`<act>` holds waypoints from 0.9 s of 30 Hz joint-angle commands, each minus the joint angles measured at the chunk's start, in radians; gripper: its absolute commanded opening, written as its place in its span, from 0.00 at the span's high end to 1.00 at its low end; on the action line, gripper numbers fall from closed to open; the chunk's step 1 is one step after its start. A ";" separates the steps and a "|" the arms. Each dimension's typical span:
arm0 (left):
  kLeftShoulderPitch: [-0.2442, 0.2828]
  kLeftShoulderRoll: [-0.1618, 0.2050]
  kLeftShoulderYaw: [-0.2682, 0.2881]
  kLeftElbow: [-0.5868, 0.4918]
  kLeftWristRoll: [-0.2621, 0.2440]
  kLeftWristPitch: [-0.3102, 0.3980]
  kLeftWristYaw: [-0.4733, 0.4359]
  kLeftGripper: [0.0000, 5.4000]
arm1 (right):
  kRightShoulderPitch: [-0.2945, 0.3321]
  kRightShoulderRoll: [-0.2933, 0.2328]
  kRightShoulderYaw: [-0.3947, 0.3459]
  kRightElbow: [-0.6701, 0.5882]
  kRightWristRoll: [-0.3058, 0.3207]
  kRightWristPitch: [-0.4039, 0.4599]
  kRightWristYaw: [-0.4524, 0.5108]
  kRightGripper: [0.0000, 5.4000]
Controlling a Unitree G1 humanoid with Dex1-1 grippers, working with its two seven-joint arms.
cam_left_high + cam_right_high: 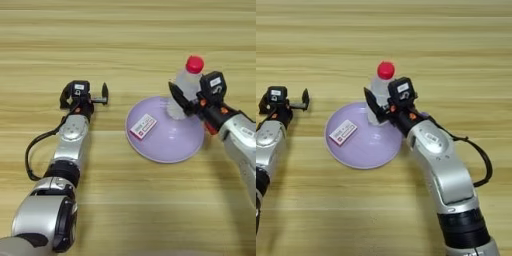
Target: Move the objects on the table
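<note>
Water bottle (186, 85), red cap up, upright in air above far rim of lilac plate (170, 140), long axis vertical. Right gripper (378, 107) clamped round bottle's lower body, approach from near-right side. White box (143, 126) flat on plate, left of bottle. Left gripper (89, 95) well apart to left, fingers spread, nothing held. Right arm clearly nearer.
</note>
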State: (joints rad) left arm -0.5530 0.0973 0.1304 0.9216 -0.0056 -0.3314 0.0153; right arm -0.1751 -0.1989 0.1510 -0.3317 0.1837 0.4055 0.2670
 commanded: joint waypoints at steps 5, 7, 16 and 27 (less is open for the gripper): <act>-0.005 -0.002 -0.007 -0.005 0.002 0.004 0.005 0.00 | 0.019 0.016 0.036 0.061 -0.023 -0.008 0.015 0.40; -0.005 -0.002 -0.007 -0.005 0.002 0.004 0.004 0.00 | 0.017 0.019 0.032 0.073 -0.021 -0.004 0.017 0.40; -0.008 -0.003 -0.007 -0.002 0.002 0.004 0.005 0.00 | 0.011 0.023 0.028 0.096 -0.029 0.001 0.023 0.31; -0.010 -0.004 -0.007 0.000 0.002 0.004 0.005 0.00 | 0.002 0.025 0.013 0.090 -0.027 -0.012 0.028 0.06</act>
State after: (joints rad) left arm -0.5530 0.0967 0.1301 0.9216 -0.0056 -0.3315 0.0160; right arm -0.1534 -0.1731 0.1773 -0.2387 0.1603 0.4017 0.2913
